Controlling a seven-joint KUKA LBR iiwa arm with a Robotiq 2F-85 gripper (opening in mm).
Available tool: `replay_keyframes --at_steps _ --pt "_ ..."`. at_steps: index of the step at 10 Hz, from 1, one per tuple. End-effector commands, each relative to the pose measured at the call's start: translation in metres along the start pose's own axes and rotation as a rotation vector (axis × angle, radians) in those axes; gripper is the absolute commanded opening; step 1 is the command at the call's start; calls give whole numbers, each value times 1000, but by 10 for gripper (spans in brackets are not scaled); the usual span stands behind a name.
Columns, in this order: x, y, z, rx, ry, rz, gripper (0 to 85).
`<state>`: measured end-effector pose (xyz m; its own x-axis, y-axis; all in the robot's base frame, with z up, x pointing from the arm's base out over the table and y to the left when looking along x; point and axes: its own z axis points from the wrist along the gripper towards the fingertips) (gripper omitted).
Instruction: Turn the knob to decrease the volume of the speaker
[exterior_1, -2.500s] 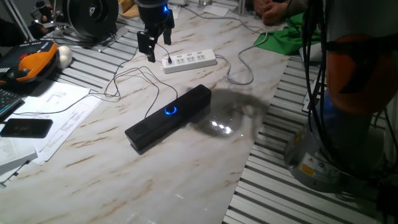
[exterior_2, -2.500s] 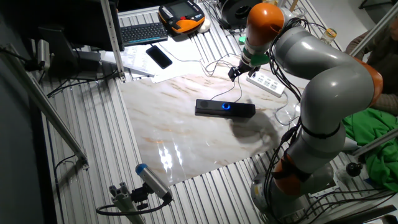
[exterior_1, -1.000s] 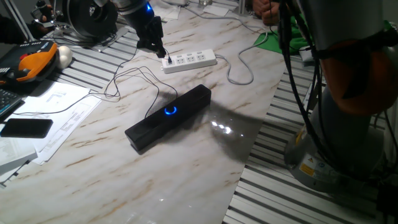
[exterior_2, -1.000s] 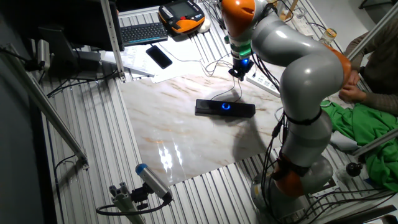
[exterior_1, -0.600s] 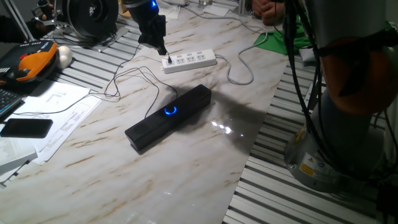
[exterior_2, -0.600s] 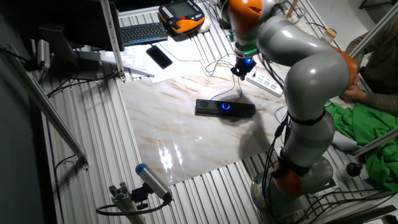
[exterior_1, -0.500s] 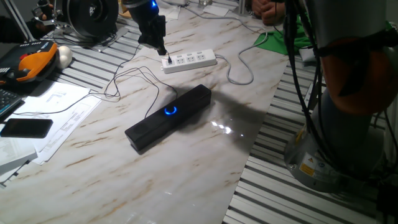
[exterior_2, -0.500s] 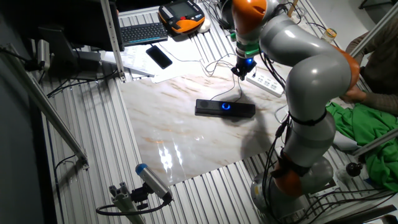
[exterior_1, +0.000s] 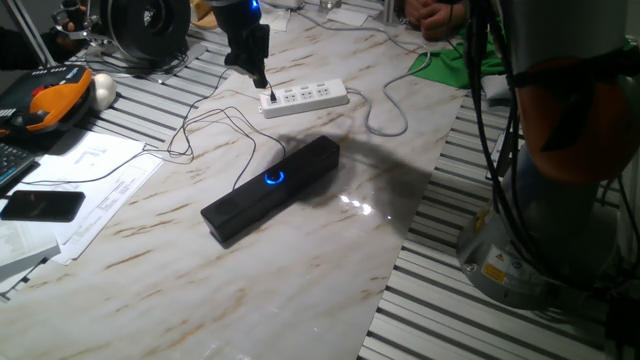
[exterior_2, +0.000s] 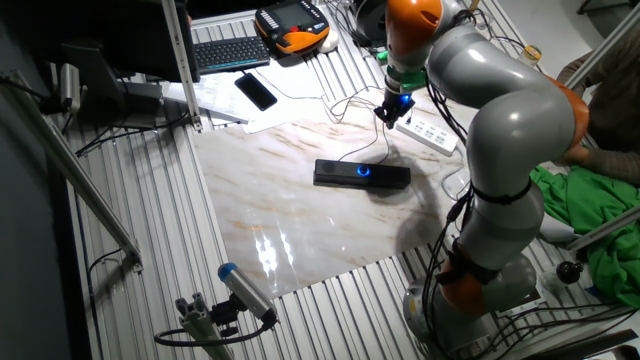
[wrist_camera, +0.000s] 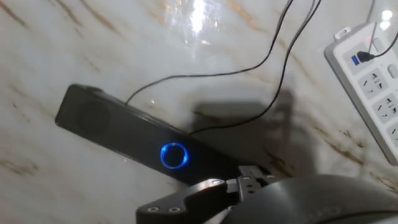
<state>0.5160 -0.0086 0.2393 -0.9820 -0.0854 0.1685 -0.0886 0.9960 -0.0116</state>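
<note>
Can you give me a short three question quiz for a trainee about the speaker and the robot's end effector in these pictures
1. True or false: the end effector is touching the knob.
2. Multiple choice: which thing on the table is the end effector nearest to? A) the white power strip B) the black phone C) the green cloth
3. Fill in: the ring around the knob on the speaker glows ____.

Key:
1. False. It hangs above the table beyond the speaker, apart from the knob.
2. A.
3. Blue.
</note>
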Motion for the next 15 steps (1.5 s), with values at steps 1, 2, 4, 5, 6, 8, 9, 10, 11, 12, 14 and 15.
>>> replay_keyframes --at_steps 1,2,4,5,6,8,9,10,11,12,14,15 --pt "0 0 0 1 -1 -1 0" --pt "0 0 0 3 1 -7 0" --pt "0 0 0 9 -5 17 0" --pt "0 0 0 -15 -12 73 0" --pt "0 0 0 -33 -2 130 0" --pt "0 0 0 -66 41 345 0" --pt "0 0 0 -81 44 455 0" --pt "0 0 0 -88 38 531 0" --pt "0 0 0 -109 26 602 0" --pt "0 0 0 -123 4 645 0" --pt "0 0 0 -200 56 740 0" --pt "0 0 0 -232 85 786 0"
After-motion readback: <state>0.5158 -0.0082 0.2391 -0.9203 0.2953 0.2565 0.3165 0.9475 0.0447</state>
